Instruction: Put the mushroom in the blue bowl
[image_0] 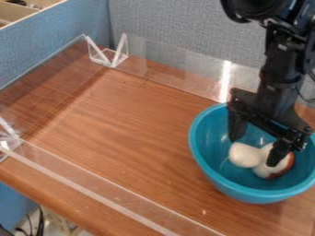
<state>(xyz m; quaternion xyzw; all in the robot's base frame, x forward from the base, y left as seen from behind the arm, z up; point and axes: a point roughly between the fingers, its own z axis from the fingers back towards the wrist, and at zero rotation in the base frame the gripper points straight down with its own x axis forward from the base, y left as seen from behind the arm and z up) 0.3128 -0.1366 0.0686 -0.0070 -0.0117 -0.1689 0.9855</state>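
Note:
The blue bowl [216,164] stands on the wooden table at the right. Inside it lies the mushroom [252,157], a cream lump with a reddish-brown cap end toward the right. My gripper [266,146] reaches straight down into the bowl, directly over the mushroom, with its jaws spread open on either side of it. One black finger [237,127] stands to the left of the mushroom, the other to its right, partly covering the cap. The mushroom rests on the bowl's floor, not pinched.
The wooden tabletop [123,129] is ringed by low clear plastic walls [74,189]. A blue partition [185,32] rises at the back. Two clear brackets [109,51] stand at the far left corner.

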